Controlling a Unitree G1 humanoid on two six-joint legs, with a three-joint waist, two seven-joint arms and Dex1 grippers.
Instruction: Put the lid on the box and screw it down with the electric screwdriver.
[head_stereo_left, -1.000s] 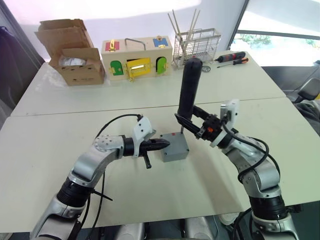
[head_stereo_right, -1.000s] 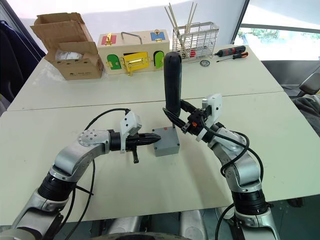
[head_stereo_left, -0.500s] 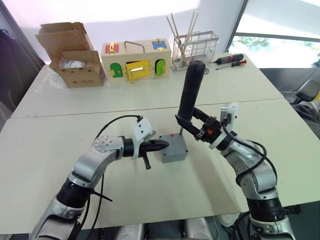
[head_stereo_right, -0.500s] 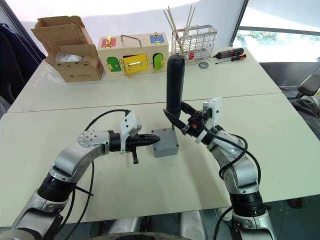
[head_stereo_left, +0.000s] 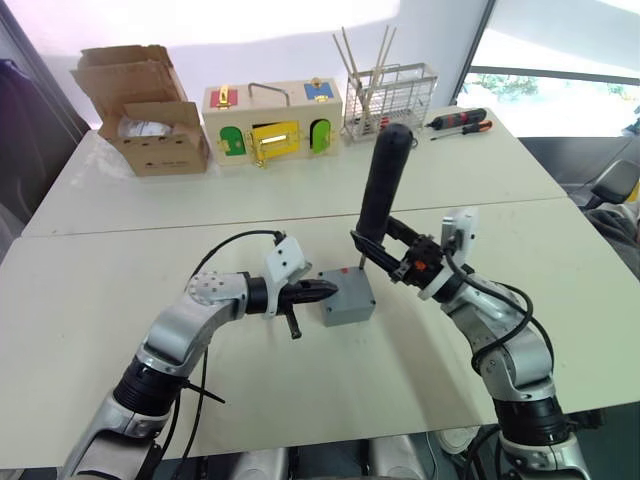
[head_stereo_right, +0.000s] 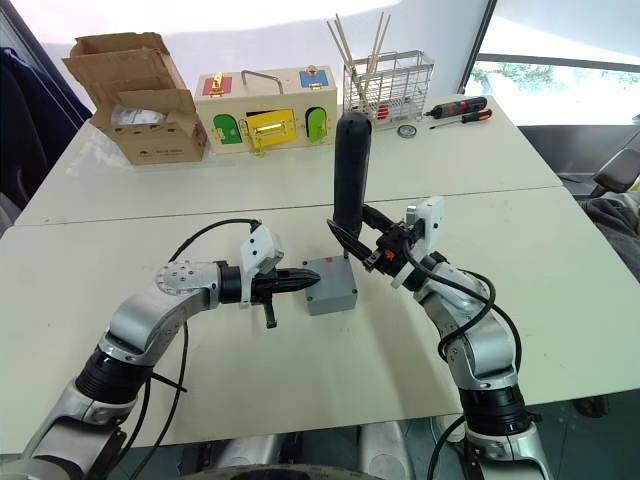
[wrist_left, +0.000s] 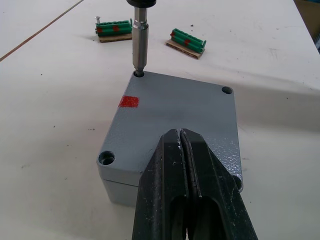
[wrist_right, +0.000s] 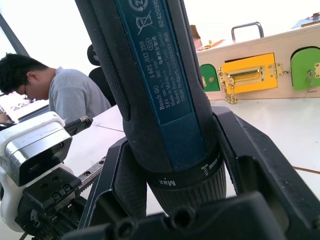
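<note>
White table is carrying everything; at its far edge a cardboard box, wooden box w/ coloured doors, wire rack w/ sticks and two red-and-black hand screwdrivers are sitting. Electric screwdriver is standing nearly upright near table centre, right gripper clamping its lower body, fingers on either side of the barrel. Its metal bit is pointing down into a corner screw hole of the lid. Lid is sitting on the grey junction box, red mark showing near that corner. Left gripper is reaching in from the box's left side, fingers pressed together, tips resting over the lid edge. Two green terminal blocks are lying on the table beyond the box. A person is showing in right wrist view bkgd.
</note>
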